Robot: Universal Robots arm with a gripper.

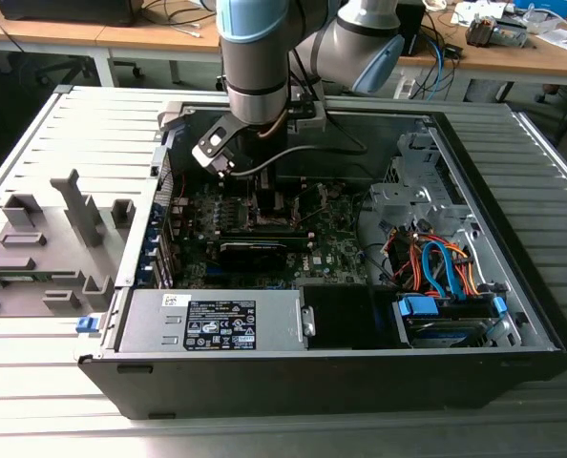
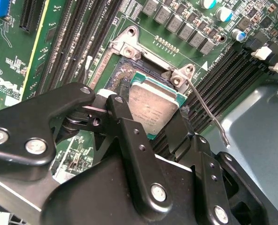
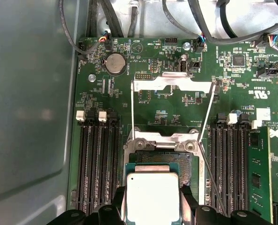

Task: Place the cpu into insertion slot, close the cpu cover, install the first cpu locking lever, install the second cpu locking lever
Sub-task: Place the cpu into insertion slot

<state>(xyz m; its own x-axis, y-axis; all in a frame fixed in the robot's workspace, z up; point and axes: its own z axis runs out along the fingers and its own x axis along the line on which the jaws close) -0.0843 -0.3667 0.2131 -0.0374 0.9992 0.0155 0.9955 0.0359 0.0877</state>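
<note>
Claw (image 3: 153, 193) is clamped on the cpu (image 3: 150, 206) by two opposite edges and holds it right over the insertion slot (image 3: 163, 158), whose dark centre shows past the chip's far edge. Judged not seated. The cpu cover (image 3: 171, 84) stands swung open, and a locking lever (image 2: 208, 112) sticks out free. Step one is in hand; cover and both levers remain.

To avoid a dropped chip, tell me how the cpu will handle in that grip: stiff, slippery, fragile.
The cpu is probably stiff: a flat metal-topped square, unbent while pinched by the gripper. Its smooth silver top and thin edges suggest it could slip. It looks small and thin, so likely light, yet delicate if pushed askew into the insertion slot.
</note>
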